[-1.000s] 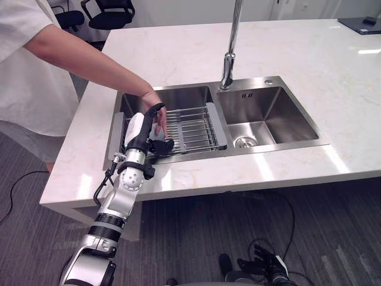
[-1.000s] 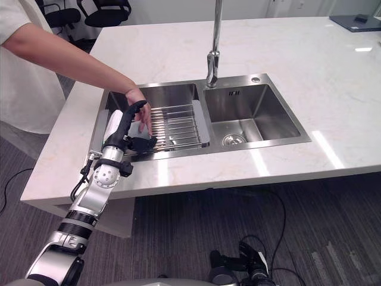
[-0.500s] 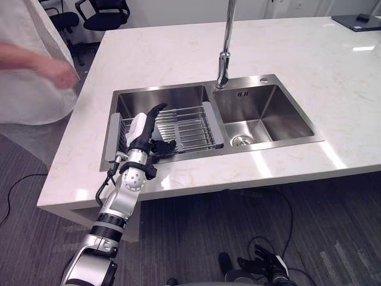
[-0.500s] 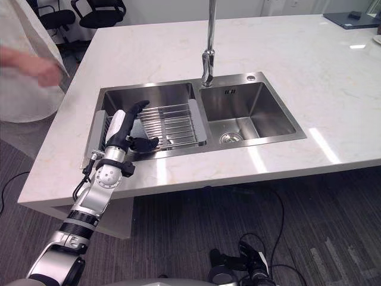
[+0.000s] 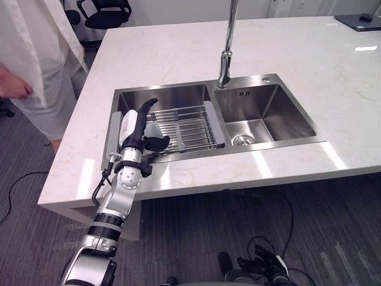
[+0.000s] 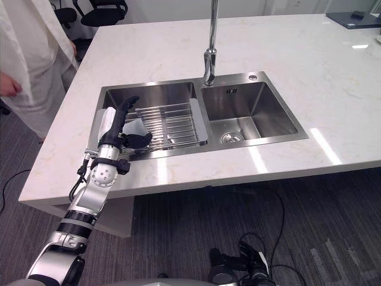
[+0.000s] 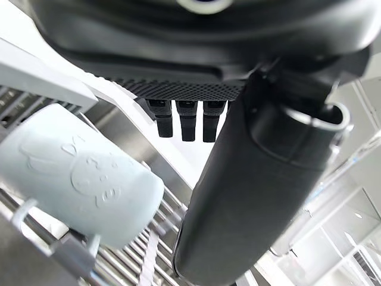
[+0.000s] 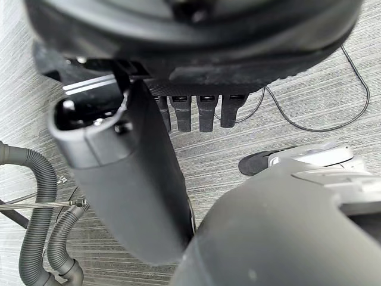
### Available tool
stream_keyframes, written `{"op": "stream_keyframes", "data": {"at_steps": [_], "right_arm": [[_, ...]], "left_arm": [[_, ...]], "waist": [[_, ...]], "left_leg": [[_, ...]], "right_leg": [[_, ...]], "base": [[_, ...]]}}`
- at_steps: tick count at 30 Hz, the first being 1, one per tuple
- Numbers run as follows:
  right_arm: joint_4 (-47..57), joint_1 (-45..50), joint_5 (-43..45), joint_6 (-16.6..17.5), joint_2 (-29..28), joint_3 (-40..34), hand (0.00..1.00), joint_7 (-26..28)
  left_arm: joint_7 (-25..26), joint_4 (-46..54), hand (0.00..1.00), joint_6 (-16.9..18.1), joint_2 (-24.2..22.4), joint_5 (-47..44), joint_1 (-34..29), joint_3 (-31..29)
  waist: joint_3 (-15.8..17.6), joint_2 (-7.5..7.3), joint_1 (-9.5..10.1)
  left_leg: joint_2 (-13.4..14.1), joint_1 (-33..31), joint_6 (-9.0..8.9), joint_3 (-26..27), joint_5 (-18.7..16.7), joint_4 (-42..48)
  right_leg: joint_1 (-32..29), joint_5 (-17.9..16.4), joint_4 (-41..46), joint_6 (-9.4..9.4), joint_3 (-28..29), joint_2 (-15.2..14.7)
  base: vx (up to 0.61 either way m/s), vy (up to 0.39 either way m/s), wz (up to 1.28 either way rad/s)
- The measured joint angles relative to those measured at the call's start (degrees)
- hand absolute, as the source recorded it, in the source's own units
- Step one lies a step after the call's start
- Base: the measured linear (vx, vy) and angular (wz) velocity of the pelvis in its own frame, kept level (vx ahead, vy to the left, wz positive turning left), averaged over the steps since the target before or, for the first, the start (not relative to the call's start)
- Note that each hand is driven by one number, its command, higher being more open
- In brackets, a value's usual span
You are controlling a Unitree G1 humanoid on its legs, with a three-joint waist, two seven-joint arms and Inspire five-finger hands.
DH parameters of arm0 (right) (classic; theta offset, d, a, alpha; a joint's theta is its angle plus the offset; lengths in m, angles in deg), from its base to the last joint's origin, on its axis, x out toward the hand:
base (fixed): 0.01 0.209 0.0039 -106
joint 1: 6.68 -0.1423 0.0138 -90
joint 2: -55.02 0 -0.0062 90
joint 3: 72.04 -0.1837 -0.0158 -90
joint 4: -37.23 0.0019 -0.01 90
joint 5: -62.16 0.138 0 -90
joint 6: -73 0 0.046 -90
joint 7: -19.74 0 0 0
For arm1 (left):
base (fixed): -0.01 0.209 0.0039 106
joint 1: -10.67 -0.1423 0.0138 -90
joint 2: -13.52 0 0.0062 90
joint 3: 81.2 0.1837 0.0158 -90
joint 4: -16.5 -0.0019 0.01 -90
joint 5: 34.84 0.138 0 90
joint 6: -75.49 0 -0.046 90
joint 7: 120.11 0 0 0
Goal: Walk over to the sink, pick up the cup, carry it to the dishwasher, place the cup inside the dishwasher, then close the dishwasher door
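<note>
While the left hand (image 5: 136,132), fingers (image 7: 181,119) spread, hovers beside the cup (image 7: 77,179) at the drying rack's (image 5: 193,128) nine o'clock, a nudge could roll it.

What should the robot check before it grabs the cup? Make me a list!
1. Cup easy to reach, lying on its side on the rack over the sink: ok.
2. Left robot hand open, thumb spread from the fingers: ok.
3. Left robot hand around the cup: not ok, the cup lies beside it, not yet held.
4. Person's hand away from the sink: ok.
5. Right robot hand open and holding nothing, down by the floor: ok.
</note>
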Motion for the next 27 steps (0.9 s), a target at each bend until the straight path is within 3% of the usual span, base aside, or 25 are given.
{"op": "stream_keyframes", "data": {"at_steps": [27], "right_arm": [[0.55,0.01,-0.06,0.18,-0.03,-0.06,0.9,0.79]], "left_arm": [[-3.07,-4.81,0.9,-1.07,9.89,2.9,0.24,0.01]], "waist": [[1.37,-0.5,1.43]], "left_leg": [[-0.05,-0.78,0.25,1.73,-0.27,-0.63]], "right_leg": [[-2.02,0.09,0.25,0.14,1.65,0.23]], "base": [[0.0,-0.003,-0.03]]}}
